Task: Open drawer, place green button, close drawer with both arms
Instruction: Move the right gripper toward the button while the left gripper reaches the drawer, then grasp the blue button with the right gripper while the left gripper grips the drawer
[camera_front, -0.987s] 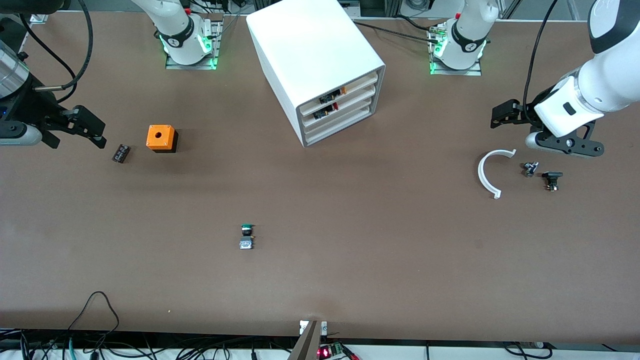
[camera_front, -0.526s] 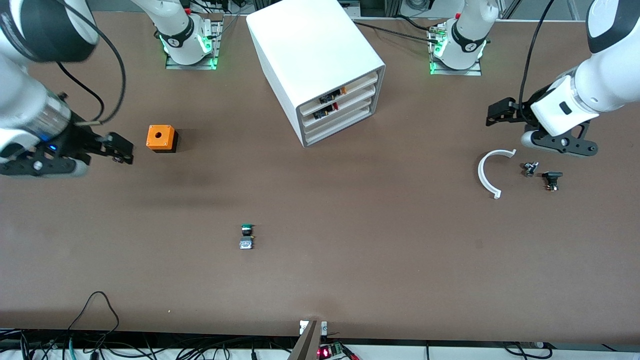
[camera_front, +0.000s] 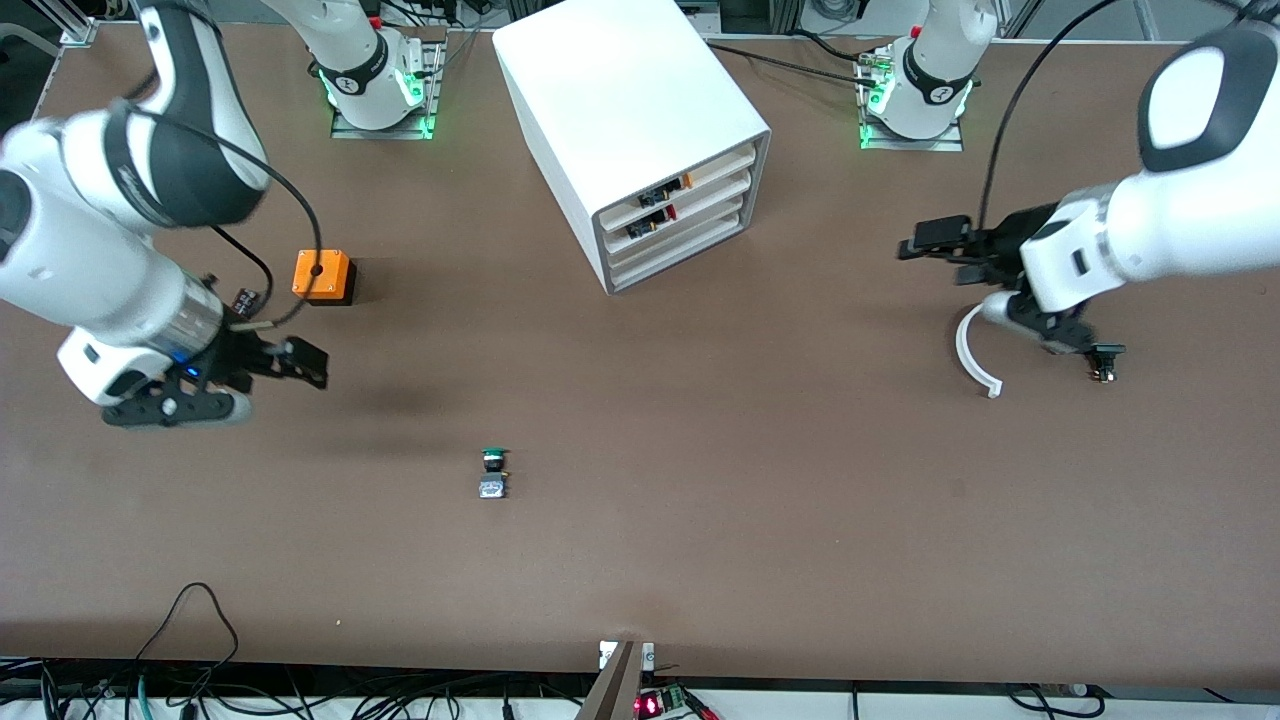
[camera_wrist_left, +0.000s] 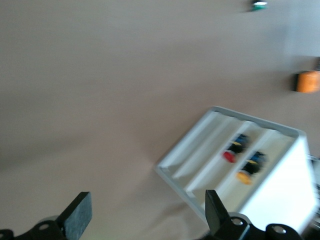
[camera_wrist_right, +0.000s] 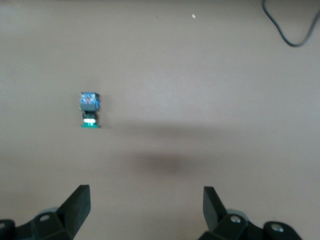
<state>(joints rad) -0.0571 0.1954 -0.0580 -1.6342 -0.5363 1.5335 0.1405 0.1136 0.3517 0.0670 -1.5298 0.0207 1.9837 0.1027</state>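
Note:
The white cabinet (camera_front: 640, 120) stands near the arms' bases, all drawers shut. The drawer (camera_front: 676, 243) is third down, with a cream front. The button (camera_front: 493, 472), with green cap and silver-grey base, lies on the open table nearer the front camera. My right gripper (camera_front: 305, 362) is open and empty over bare table between the orange box and the button; its wrist view shows the button (camera_wrist_right: 90, 111) ahead of its open gripper (camera_wrist_right: 145, 205). My left gripper (camera_front: 930, 243) is open and empty, off to the side of the cabinet at the left arm's end. The left wrist view shows the cabinet (camera_wrist_left: 280, 190) past its gripper (camera_wrist_left: 147, 215).
An orange box with a hole (camera_front: 322, 276) and a small black part (camera_front: 245, 299) lie near the right arm. A white curved piece (camera_front: 972, 350) and a small black part (camera_front: 1103, 359) lie under the left arm. A cable (camera_wrist_right: 287, 25) loops at the table's edge.
The right arm has swung in from the table's end, past the orange box, toward the button. The left gripper has moved toward the cabinet. Both stay open and empty.

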